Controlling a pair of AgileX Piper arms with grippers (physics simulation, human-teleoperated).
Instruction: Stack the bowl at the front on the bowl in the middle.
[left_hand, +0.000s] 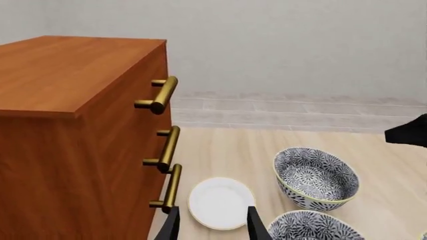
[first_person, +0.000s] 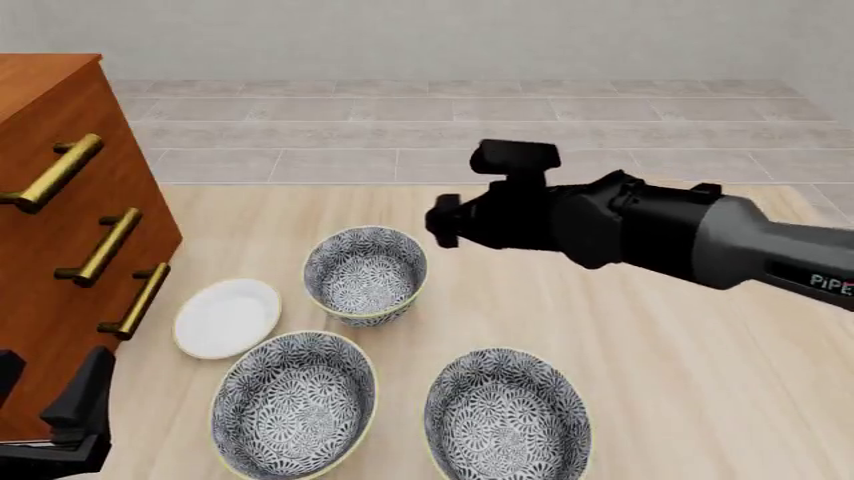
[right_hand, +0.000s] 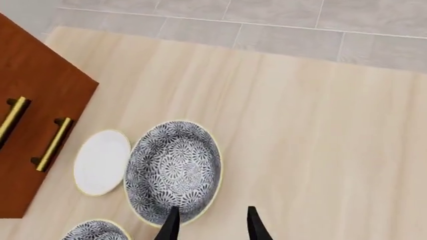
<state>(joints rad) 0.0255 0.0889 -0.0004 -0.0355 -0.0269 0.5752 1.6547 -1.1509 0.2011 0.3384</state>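
Note:
Three floral bowls stand on the table. The bowl at the front (first_person: 366, 272) (left_hand: 315, 177) (right_hand: 175, 170) is the one farthest ahead, beside the white plate. The bowl in the middle (first_person: 294, 403) (left_hand: 313, 227) (right_hand: 93, 231) sits nearer, to the left. My right gripper (first_person: 447, 220) (right_hand: 210, 227) hovers open and empty above the right rim of the bowl at the front. My left gripper (first_person: 60, 425) (left_hand: 212, 230) stays open and empty at the near left, next to the cabinet.
A third floral bowl (first_person: 507, 413) sits at the near right. The white plate (first_person: 227, 317) (left_hand: 220, 202) (right_hand: 101, 161) lies between the bowls and the wooden cabinet (first_person: 54, 200) with brass handles. A tiled floor lies beyond the table's far edge.

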